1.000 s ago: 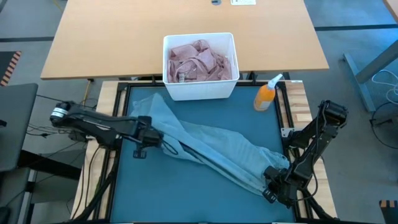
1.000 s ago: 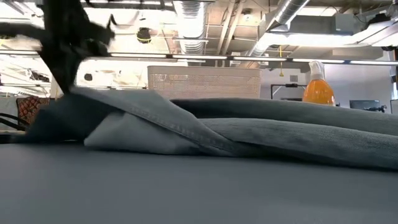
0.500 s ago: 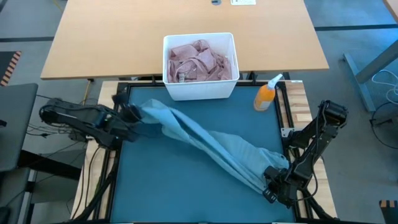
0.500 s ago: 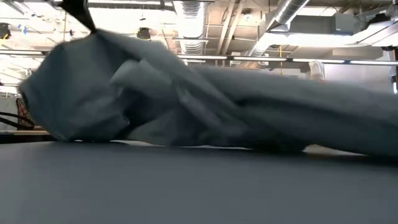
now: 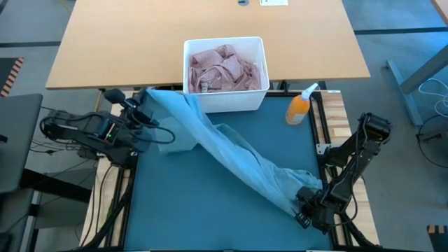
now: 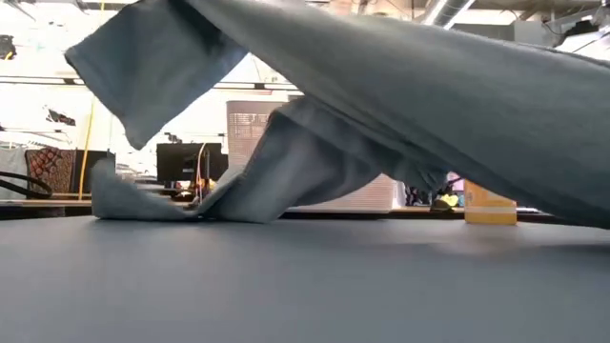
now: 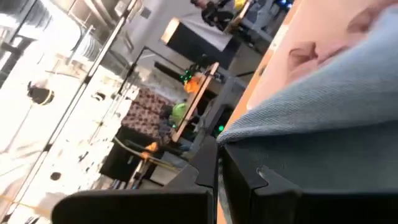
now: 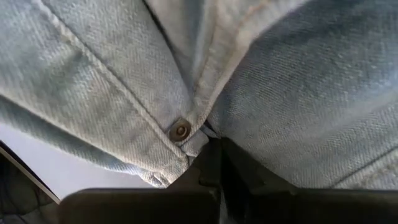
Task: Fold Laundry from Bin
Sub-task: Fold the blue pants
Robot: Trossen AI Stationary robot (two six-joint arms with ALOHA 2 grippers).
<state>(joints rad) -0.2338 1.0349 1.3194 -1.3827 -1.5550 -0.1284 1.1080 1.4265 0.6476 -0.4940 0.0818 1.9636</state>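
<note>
Jeans (image 5: 231, 150) hung diagonally over the mat (image 5: 182, 210); left gripper (image 5: 148, 115) clamped one end beside the bin (image 5: 225, 101), right gripper (image 5: 302, 210) clamped the waistband at the mat's near-right edge.

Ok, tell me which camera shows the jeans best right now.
The high view: the jeans show whole, stretched across the teal mat from the left gripper to the right gripper, both shut on them. The low view shows denim hanging above the mat, the right wrist view a rivet and seams, the left wrist view one edge.
</note>
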